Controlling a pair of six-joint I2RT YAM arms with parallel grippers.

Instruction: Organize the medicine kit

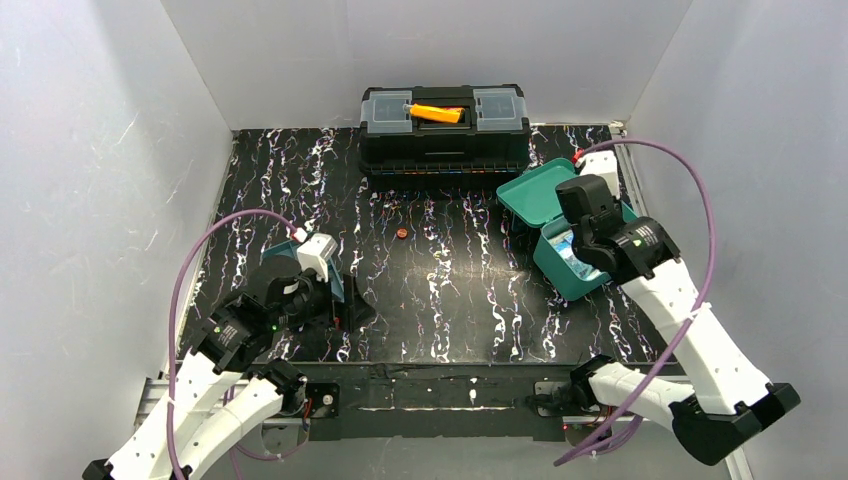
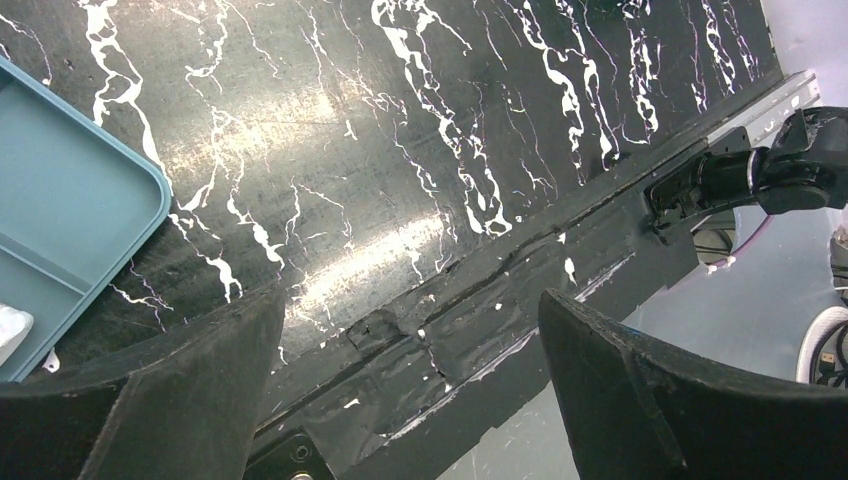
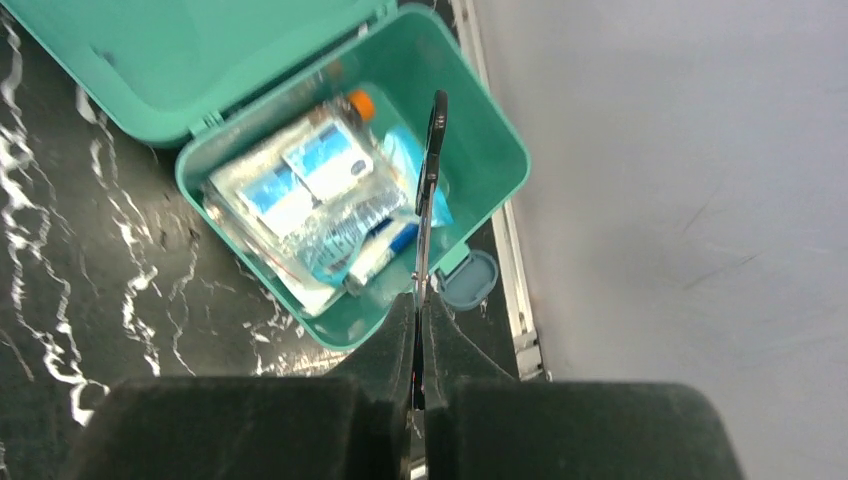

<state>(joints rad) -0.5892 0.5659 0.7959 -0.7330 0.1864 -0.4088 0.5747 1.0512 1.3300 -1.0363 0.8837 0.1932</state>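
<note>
Right wrist view is where the medicine kit (image 3: pixel 490 150) gets seen best. It sits open at the right edge of the surface (image 3: pixel 60 260), close to the side wall (image 3: pixel 680 200), with its lid (image 3: pixel 200 60) thrown back. It's stuffed with packets (image 3: pixel 310 180), an orange-capped vial (image 3: pixel 360 103) and a small tube (image 3: pixel 375 255). The right fingers (image 3: pixel 420 300) are clenched on a thin dark piece (image 3: pixel 432 170) that is seen edge-on right above the box; what it is can't be told. The kit looks like light, stiff, smooth plastic, so it would probably be shoved around easily, and a pinch on a flat face would likely slip. The rim of a side wall of the box or the front latch (image 3: pixel 468 280) is judged the better spot to be gripped, and the lid shouldn't be forced back any further. The packets look soft and crinkly, probably best taken by an edge. Top external view gives what the wrist can't: the black toolbox (image 1: pixel 444 125) at the back, a small brown bit (image 1: pixel 400 232) lying mid-surface, and the left arm (image 1: pixel 230 340) well apart from the kit. Left wrist view shows the left fingers (image 2: pixel 410 320) spread wide with nothing between them. A blue-green tray (image 2: pixel 60 220) is seen just beside them, mostly hidden from above.
</note>
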